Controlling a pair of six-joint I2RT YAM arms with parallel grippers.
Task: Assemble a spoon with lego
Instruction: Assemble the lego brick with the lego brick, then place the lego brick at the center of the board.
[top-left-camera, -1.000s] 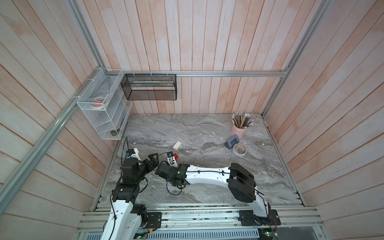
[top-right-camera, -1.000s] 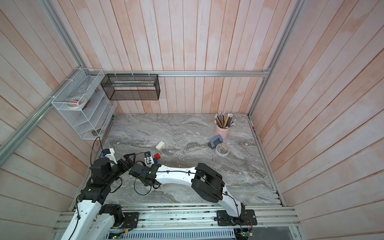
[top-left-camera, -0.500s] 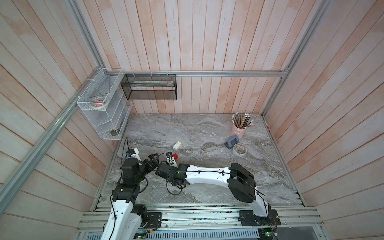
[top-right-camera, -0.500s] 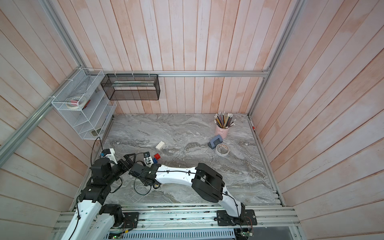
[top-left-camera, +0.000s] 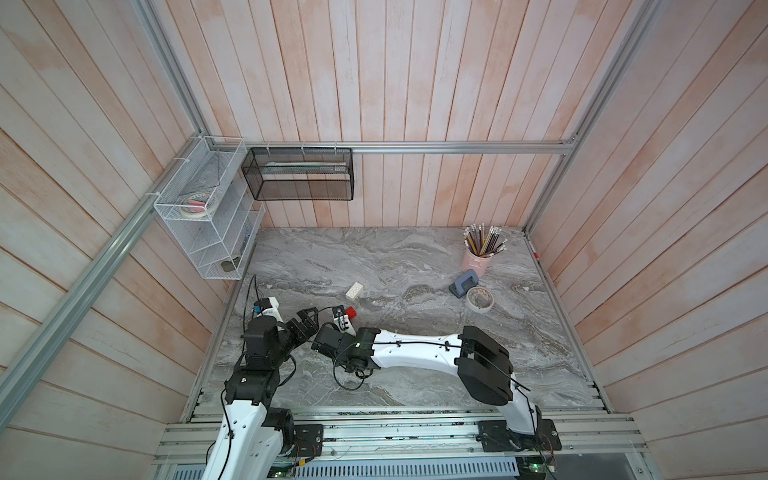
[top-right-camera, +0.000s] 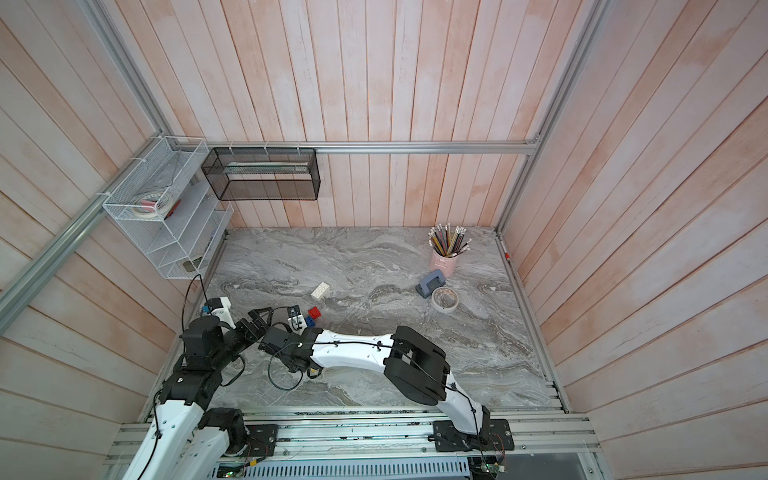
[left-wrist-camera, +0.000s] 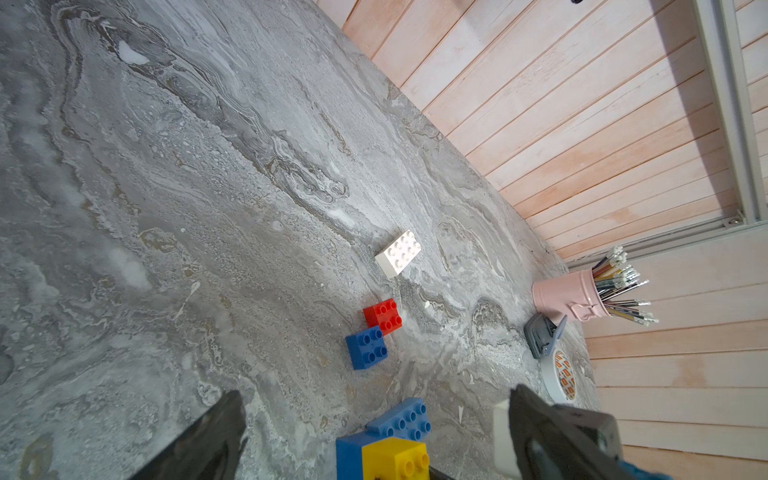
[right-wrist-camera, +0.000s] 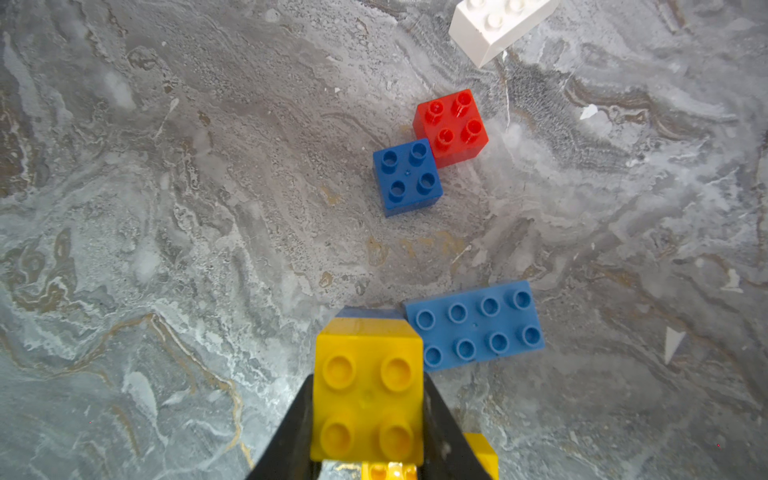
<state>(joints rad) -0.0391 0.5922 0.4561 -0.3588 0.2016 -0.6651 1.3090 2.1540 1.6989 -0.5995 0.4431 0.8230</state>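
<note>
My right gripper (right-wrist-camera: 368, 419) is shut on a yellow lego brick (right-wrist-camera: 368, 390). That brick sits on a blue one (right-wrist-camera: 370, 312); this joined stack is all that shows of the spoon. A flat blue oblong brick (right-wrist-camera: 476, 326) lies on the table beside it. Further off lie a blue square brick (right-wrist-camera: 407, 176), a red square brick (right-wrist-camera: 451, 126) touching it, and a white oblong brick (right-wrist-camera: 496, 25). My left gripper (left-wrist-camera: 374, 432) is open, its fingers (left-wrist-camera: 199, 440) wide and higher than the stack (left-wrist-camera: 395, 457) without touching it. In both top views the two grippers (top-left-camera: 305, 322) (top-right-camera: 278, 338) meet at the table's near left.
A pink pencil cup (top-right-camera: 444, 262), a grey hole punch (top-right-camera: 430, 286) and a tape roll (top-right-camera: 444, 299) stand at the far right. A white wire shelf (top-left-camera: 208, 232) and a black mesh basket (top-left-camera: 299, 178) hang on the walls at the far left.
</note>
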